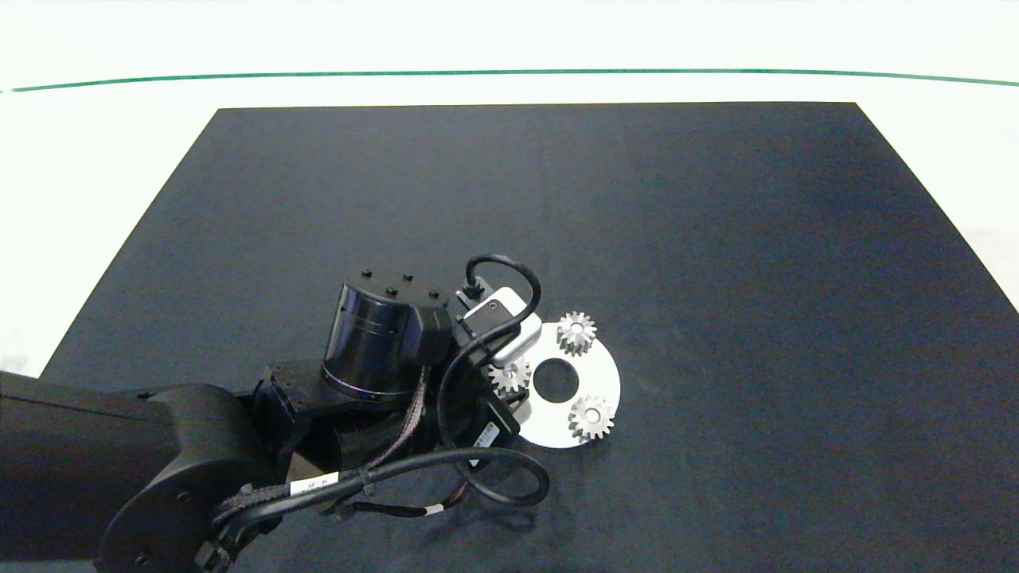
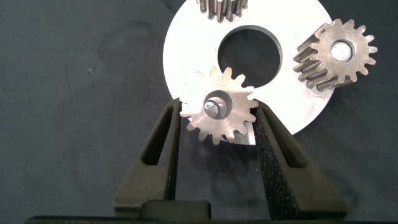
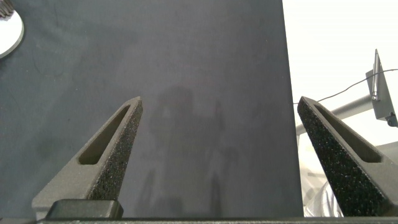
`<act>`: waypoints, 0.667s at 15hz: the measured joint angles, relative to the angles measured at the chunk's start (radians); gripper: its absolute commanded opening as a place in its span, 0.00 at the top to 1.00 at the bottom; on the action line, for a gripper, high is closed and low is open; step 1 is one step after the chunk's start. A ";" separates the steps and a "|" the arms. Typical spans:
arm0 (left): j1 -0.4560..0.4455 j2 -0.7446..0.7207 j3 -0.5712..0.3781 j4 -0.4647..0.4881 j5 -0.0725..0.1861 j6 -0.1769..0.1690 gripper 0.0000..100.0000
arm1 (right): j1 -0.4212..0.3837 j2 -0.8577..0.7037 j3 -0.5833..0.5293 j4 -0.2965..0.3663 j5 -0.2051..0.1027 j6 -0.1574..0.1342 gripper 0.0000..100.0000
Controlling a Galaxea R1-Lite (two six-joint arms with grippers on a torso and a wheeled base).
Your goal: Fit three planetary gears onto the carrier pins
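A flat white disc (image 1: pixel 599 368) with a large centre hole lies on the black mat. Three silver planetary gears sit on it: one at the far side (image 1: pixel 576 332), one at the near side (image 1: pixel 591 418), one at the left (image 1: pixel 509 376). My left gripper (image 2: pixel 217 107) is shut on that left gear (image 2: pixel 219 115), its fingers (image 2: pixel 165 134) pressed against the teeth on both sides. A carrier pin (image 2: pixel 212 107) shows through the gear's bore. Another gear (image 2: pixel 336 56) sits on its pin (image 2: pixel 342 51). The right gripper (image 3: pixel 219 99) hangs open over bare mat.
The black mat (image 1: pixel 716 239) covers most of the white table. In the right wrist view the mat's edge (image 3: pixel 287 93) runs close by, with a metal stand (image 3: pixel 382 93) beyond it. The left arm (image 1: pixel 159 461) fills the near left corner.
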 measured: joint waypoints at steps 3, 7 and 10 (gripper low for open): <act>0.001 0.001 -0.001 0.001 0.000 0.001 0.93 | 0.001 0.000 0.000 0.000 0.001 0.000 0.00; 0.005 0.001 -0.010 0.005 0.000 0.003 0.93 | 0.001 0.000 0.001 0.001 0.001 0.000 0.00; 0.005 0.003 -0.017 0.005 0.000 0.003 0.93 | 0.001 0.000 0.001 0.000 0.001 0.000 0.00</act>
